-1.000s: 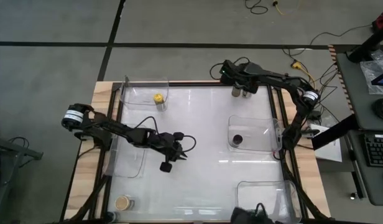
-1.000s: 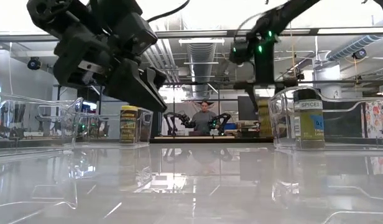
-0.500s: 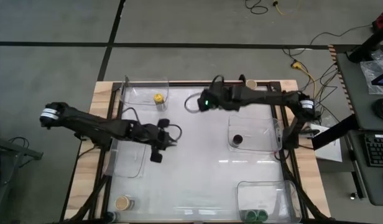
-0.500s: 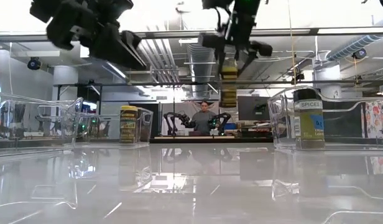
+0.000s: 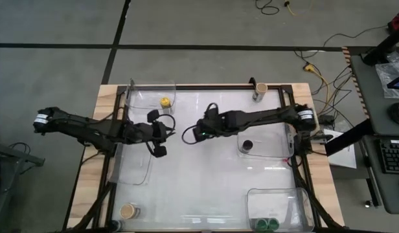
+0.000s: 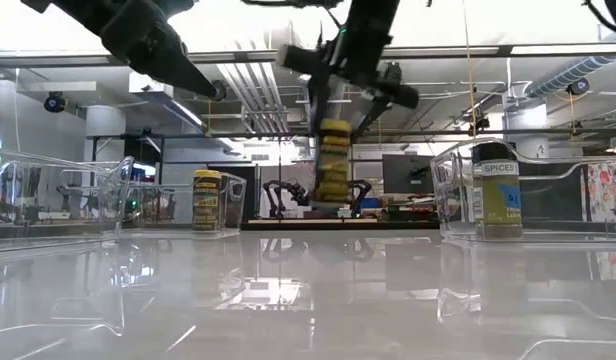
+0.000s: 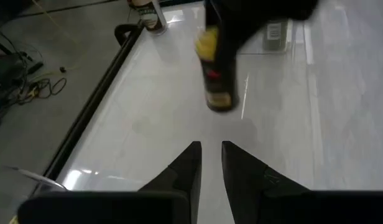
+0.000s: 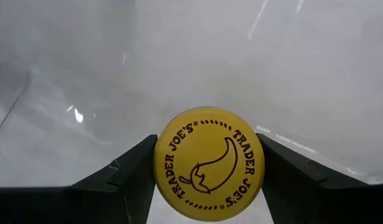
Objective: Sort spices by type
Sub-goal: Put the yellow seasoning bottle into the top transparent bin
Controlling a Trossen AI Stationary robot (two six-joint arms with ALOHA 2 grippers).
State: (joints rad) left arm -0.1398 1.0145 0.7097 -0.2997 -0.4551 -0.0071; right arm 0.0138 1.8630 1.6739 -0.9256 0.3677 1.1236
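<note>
The right gripper point(image 8: 207, 165) pinches a yellow-lidded jar point(image 8: 208, 163) by its sides and holds it in the air above the middle of the table point(image 5: 206, 181). The left gripper point(image 7: 210, 163), fingers pressed together, hangs just beside it, near the left tray point(image 5: 136, 169). Another yellow jar point(image 5: 165, 102) stands in the far-left tray point(image 5: 144, 87)

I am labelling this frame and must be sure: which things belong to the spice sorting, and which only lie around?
Belong: held yellow-lid jar, right gripper, second yellow-lid jar, black-lid jar, far tan-lid jar, near tan-lid jar, green-lid jars, clear trays.
Lying about: floor cables, keyboard.
</note>
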